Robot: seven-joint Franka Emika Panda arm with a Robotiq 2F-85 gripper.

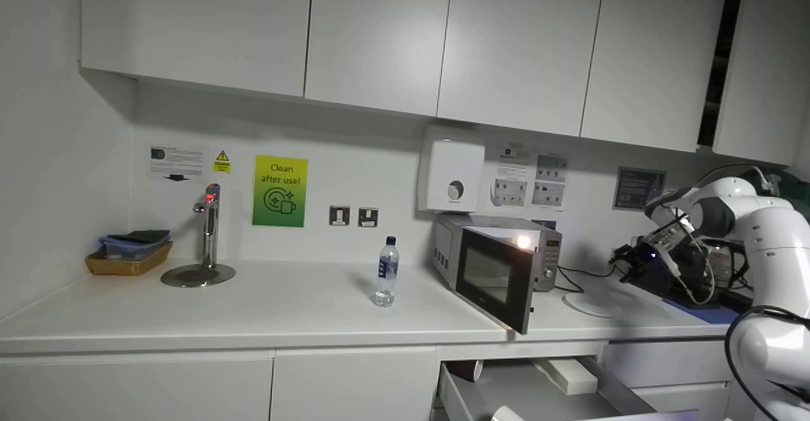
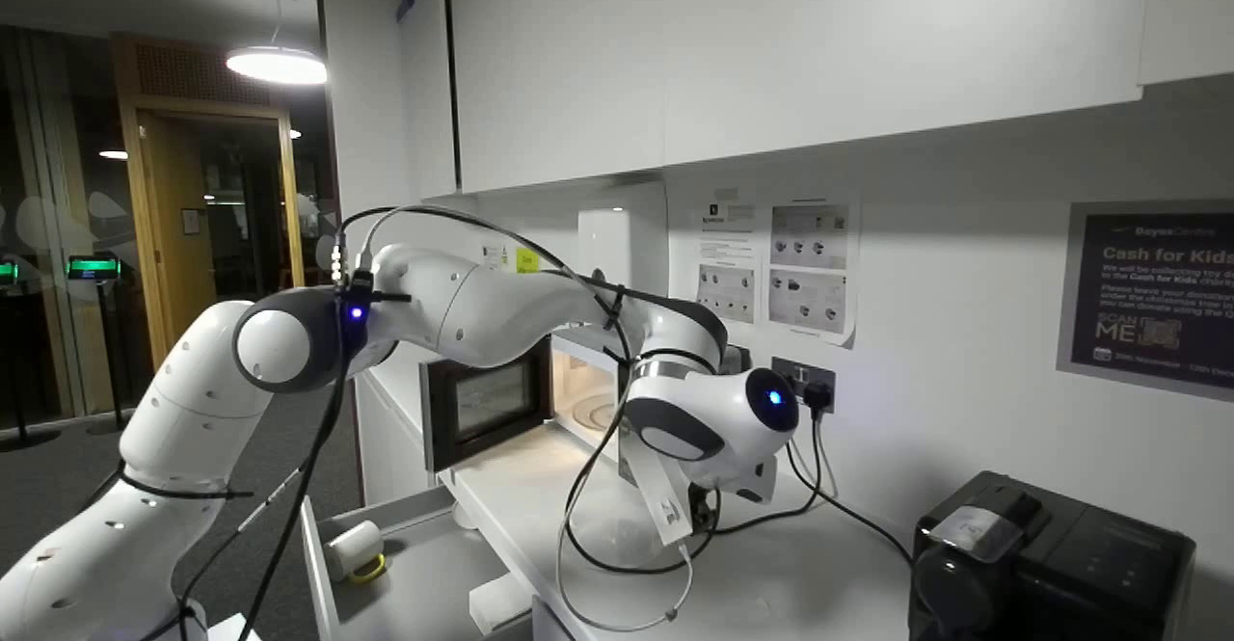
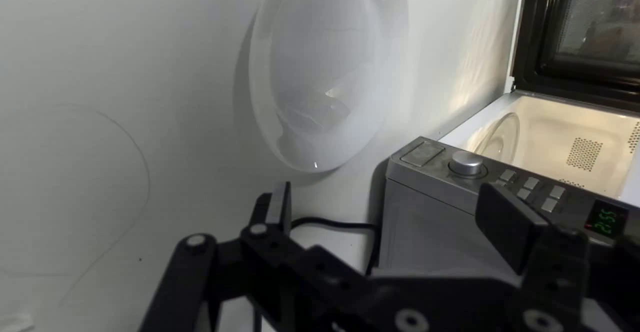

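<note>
So, hand [image 3: 387, 202] spread wide, hiding pt of microwave [image 3: 432, 217], w/ nearby plate [image 3: 322, 62] cut off at wrist view's top.

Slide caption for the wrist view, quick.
Open, empty end effector above a counter, where a white plate lies beside an open microwave.

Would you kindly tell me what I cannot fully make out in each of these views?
White plate: cut off by the top edge, wrist view.
Microwave interior: hidden by the open door in an exterior view.
Drawer front: mostly cut off by the bottom edge in an exterior view.
Cash for Kids poster: cut off by the right edge in an exterior view.
</note>
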